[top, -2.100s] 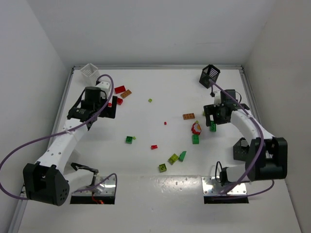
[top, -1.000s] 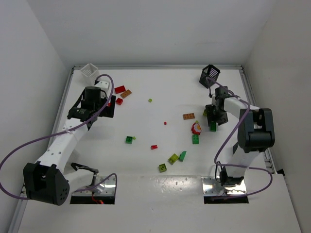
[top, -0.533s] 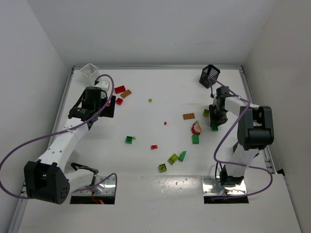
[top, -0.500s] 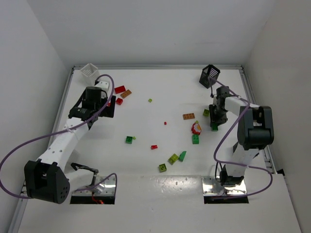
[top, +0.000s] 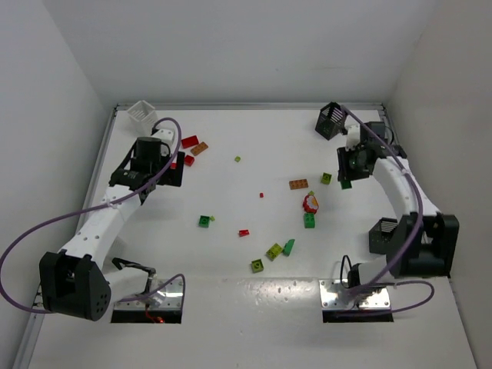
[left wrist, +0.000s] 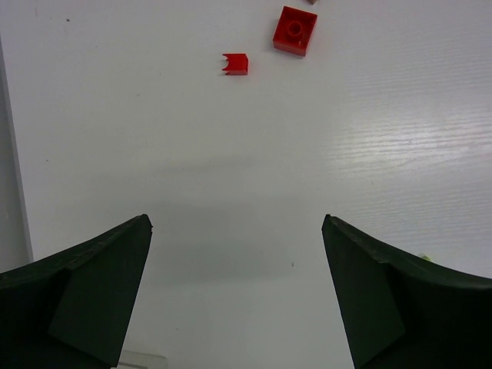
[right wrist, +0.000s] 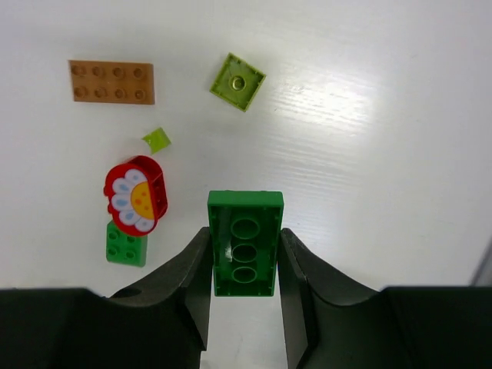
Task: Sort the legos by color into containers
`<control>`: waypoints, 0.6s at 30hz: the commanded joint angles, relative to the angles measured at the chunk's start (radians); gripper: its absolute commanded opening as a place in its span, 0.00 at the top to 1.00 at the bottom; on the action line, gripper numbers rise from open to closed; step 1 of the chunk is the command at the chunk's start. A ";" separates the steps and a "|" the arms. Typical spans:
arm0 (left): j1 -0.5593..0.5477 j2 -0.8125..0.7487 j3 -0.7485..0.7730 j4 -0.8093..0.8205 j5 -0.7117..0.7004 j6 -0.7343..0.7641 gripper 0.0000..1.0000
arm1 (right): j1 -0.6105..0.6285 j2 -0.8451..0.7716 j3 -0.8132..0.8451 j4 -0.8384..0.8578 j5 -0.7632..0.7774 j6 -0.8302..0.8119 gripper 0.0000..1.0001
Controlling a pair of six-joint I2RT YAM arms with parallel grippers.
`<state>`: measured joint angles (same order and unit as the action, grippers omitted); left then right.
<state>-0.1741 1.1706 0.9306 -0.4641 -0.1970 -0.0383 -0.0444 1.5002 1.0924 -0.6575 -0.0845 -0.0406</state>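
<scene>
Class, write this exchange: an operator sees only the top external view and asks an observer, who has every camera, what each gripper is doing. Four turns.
Operator: Is the right gripper carrying anything? From above I see only a green speck.
Observer: Yes. Its wrist view shows a green brick clamped in its jaws, with the hollow underside and its three round tubes facing the camera.
Operator: And the left gripper?
Observer: It is wide open and empty. Ahead of it, its wrist camera shows an upside-down red square brick with one round tube inside and a small red piece, lying apart on the table.
</scene>
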 commanded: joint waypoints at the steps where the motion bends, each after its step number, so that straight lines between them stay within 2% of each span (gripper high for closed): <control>1: 0.007 -0.005 0.030 0.024 0.039 -0.008 0.00 | -0.005 -0.154 0.035 -0.057 0.018 -0.071 1.00; 5: 0.007 -0.005 0.039 0.024 0.048 0.002 0.00 | -0.024 -0.314 -0.002 -0.114 0.075 -0.137 1.00; 10: 0.007 -0.005 0.048 0.005 0.059 0.012 0.00 | -0.061 -0.605 -0.169 -0.114 0.184 -0.263 1.00; 14: 0.007 -0.005 0.048 0.005 0.068 0.021 0.00 | -0.083 -0.727 -0.264 -0.123 0.267 -0.304 1.00; 18: 0.007 -0.005 0.048 0.005 0.090 0.021 0.00 | -0.083 -0.764 -0.298 -0.134 0.279 -0.295 1.00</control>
<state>-0.1741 1.1713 0.9398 -0.4706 -0.1341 -0.0235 -0.1226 0.7391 0.8112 -0.7925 0.1371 -0.3149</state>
